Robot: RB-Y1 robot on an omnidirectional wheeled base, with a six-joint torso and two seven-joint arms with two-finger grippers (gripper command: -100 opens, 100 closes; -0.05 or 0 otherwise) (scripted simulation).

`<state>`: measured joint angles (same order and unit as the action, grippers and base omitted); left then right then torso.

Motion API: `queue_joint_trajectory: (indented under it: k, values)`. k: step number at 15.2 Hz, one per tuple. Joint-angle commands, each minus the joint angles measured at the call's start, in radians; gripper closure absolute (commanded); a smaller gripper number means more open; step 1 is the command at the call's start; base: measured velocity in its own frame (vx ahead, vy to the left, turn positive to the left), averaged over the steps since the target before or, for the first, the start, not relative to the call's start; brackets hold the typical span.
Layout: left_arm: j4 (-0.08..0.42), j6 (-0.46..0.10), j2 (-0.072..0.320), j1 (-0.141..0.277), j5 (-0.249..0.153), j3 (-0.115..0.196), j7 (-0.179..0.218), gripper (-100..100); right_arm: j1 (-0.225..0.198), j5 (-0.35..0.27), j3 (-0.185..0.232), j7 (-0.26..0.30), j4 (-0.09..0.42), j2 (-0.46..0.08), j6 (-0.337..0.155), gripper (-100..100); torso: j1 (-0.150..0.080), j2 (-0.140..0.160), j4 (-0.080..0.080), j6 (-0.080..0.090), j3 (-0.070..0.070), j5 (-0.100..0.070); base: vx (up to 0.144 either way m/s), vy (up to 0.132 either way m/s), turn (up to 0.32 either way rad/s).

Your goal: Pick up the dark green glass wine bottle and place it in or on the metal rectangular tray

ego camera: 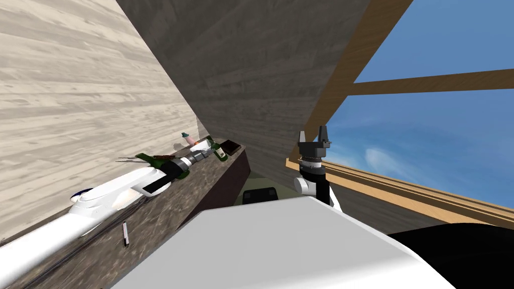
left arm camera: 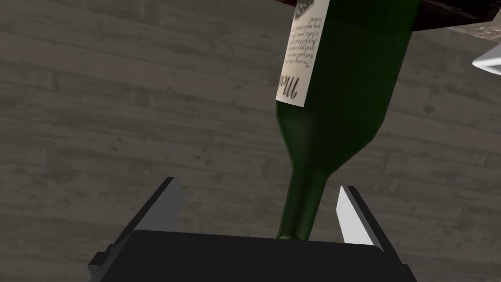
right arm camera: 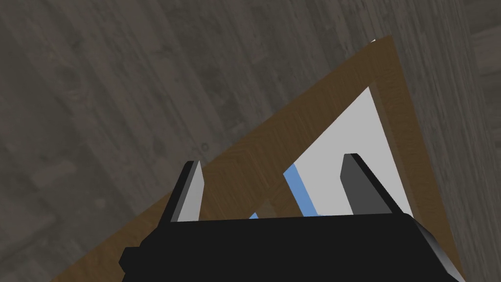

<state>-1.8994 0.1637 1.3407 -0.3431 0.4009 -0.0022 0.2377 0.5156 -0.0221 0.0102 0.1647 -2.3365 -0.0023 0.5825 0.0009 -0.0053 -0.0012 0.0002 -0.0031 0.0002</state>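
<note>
the green bottle is at the far end of the dark counter, just beside a brown box. its neck lies between the spread fingers of my left gripper, nearer one blade, and neither presses it. my right gripper is raised on the right, well apart from the counter, fingers released.

The edge cuts the wine bottle off mid-body.

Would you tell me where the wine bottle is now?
In the head view the wine bottle is on the counter at my left, neck between the left gripper's open fingers, beside a dark box.
</note>
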Motion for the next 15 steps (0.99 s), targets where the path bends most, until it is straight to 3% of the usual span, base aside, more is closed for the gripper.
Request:
queue_joint_trajectory:
  k: [1, 9, 11, 12, 15]
  values:
    - [0.011, -0.009, 0.043, 0.001, 0.01, -0.005, 0.001, -100, 0.0, 0.0, 0.0, 0.0, 0.0, 0.0, 0.0, 0, 0.0, 0.0, 0.0, 0.0, 0.0, 0.0, 0.057, 0.008, -0.082]
    - [0.052, -0.032, 0.177, 0.012, 0.042, -0.022, 0.007, -100, 0.0, 0.0, 0.0, 0.0, 0.0, 0.0, 0.0, 0, 0.0, 0.0, 0.0, 0.0, 0.0, 0.0, 0.06, 0.013, -0.078]
    - [0.049, -0.029, 0.164, 0.011, 0.039, -0.02, 0.007, -100, 0.0, 0.0, 0.0, 0.0, 0.0, 0.0, 0.0, 0, 0.0, 0.002, 0.0, 0.0, 0.001, 0.0, 0.016, 0.005, -0.011]
    - [0.049, -0.029, 0.164, 0.011, 0.039, -0.02, 0.007, 100, 0.0, 0.0, 0.0, 0.0, 0.0, 0.0, 0.0, 0, 0.0, 0.003, 0.001, 0.0, 0.002, 0.0, 0.005, 0.001, -0.001]
    - [0.05, -0.029, 0.165, 0.012, 0.039, -0.019, 0.007, 100, 0.0, 0.0, 0.0, 0.0, 0.0, 0.0, 0.0, 0, -0.001, 0.004, 0.0, 0.0, 0.002, 0.001, 0.0, 0.0, 0.0]
